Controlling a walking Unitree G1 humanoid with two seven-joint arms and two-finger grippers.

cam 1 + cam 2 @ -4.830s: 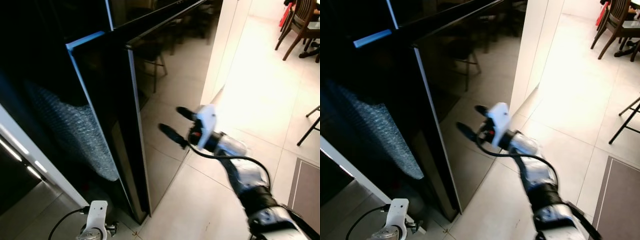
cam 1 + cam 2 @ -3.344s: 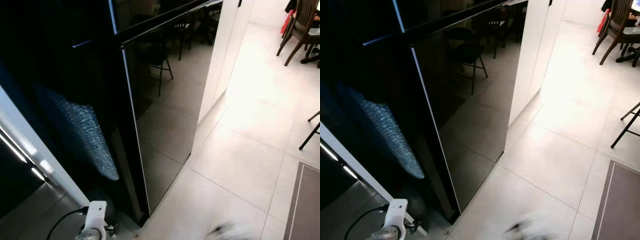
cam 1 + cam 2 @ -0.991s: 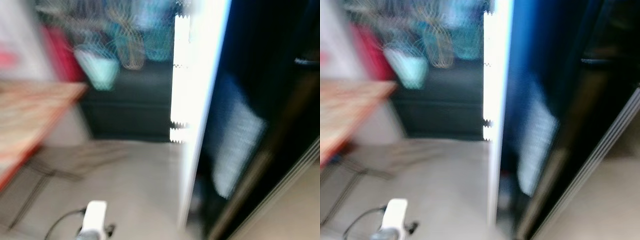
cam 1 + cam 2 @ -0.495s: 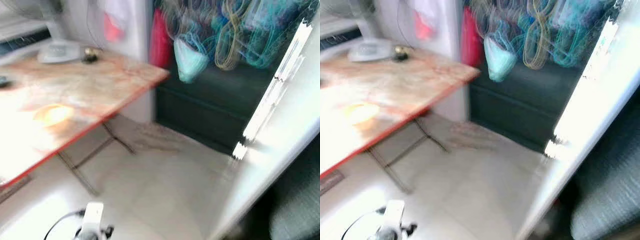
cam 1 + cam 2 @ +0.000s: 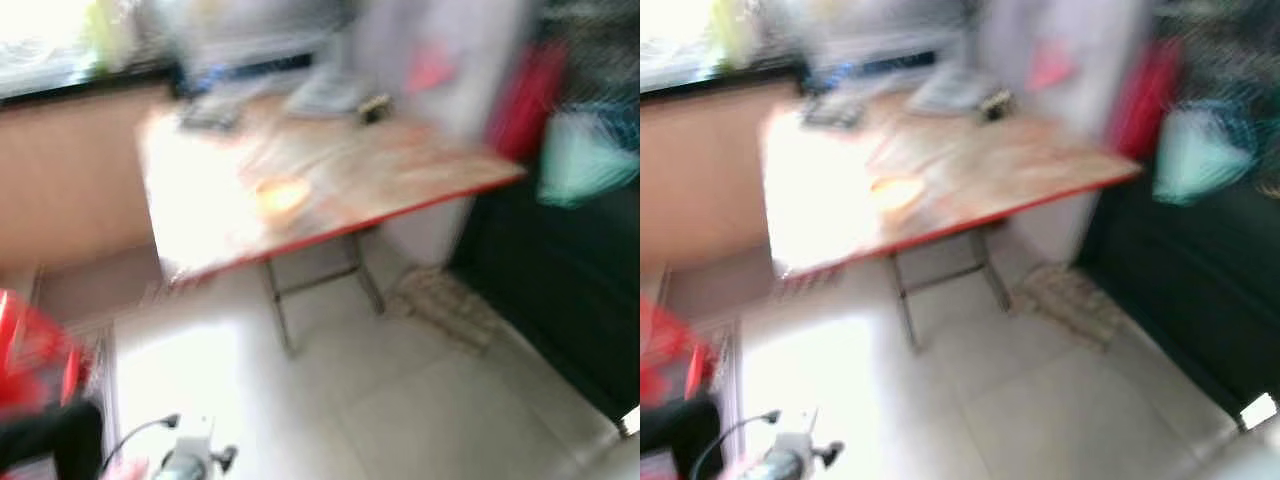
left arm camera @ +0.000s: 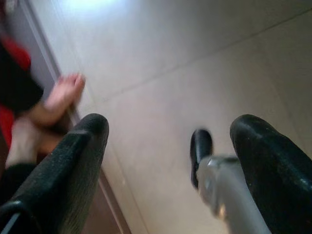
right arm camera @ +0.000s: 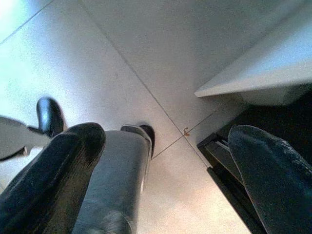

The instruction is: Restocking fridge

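Note:
The head views are blurred. A folding table (image 5: 330, 190) with a red edge stands ahead, with a small orange-yellow thing (image 5: 283, 195) on its top. A white corner (image 5: 628, 420) of what looks like the fridge door shows at the far right; its white bottom edge (image 7: 263, 73) and a dark base (image 7: 229, 161) appear in the right wrist view. My left gripper (image 6: 170, 126) hangs over the floor tiles, open and holding nothing. My right gripper (image 7: 165, 134) hangs low beside the door edge, open and holding nothing.
A person's bare feet (image 6: 58, 97) stand close by my left gripper. A red stool (image 5: 30, 365) is at the near left. A dark cabinet (image 5: 560, 290) with a teal bag (image 5: 590, 160) and a red bag (image 5: 520, 100) stands right of the table. My own legs (image 7: 117, 170) are below.
The camera has swung left, away from the dark fridge front toward the table. My right arm, raised before the fridge door earlier, now hangs down.

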